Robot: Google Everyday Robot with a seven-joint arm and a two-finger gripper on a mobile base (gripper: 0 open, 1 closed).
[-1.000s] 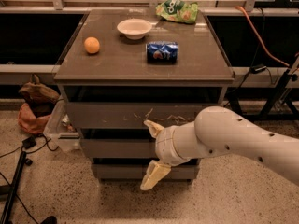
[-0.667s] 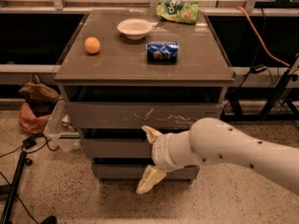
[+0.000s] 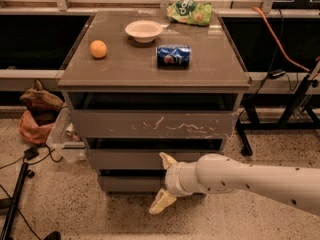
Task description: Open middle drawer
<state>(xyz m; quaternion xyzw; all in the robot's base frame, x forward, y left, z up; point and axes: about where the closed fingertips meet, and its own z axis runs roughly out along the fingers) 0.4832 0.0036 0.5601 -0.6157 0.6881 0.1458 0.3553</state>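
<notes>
Three drawers: stacked under the table [image 3: 125,71]. From the top they are a scratched top front [image 3: 150,125], the plain middle drawer [image 3: 125,160] and a narrow bottom front [image 3: 125,183]. All look shut.
Arm: the white arm [image 3: 250,180] reaches in from the right, low across the lower fronts.
Tool: the tool [image 3: 157,183] is spread wide and grips nothing. Its upper finger [image 3: 167,160] is at the middle drawer's front, just right of centre, though contact cannot be judged. Its lower finger [image 3: 161,204] hangs below the bottom front, near the floor.
Change: within the last second the tool has sunk and eased slightly left. The upper finger sat near the lower edge of the scratched front and is now level with the plain one.
Meaning: the approach has probably reached the right drawer, but no pull has begun.
Next need: the front has no handle, so a finger likely has to catch the dark gap along its top edge.
Table top: the chip bag [image 3: 190,12], bowl [image 3: 144,31], Pepsi can [image 3: 173,55] and orange [image 3: 98,49] are unmoved.
</notes>
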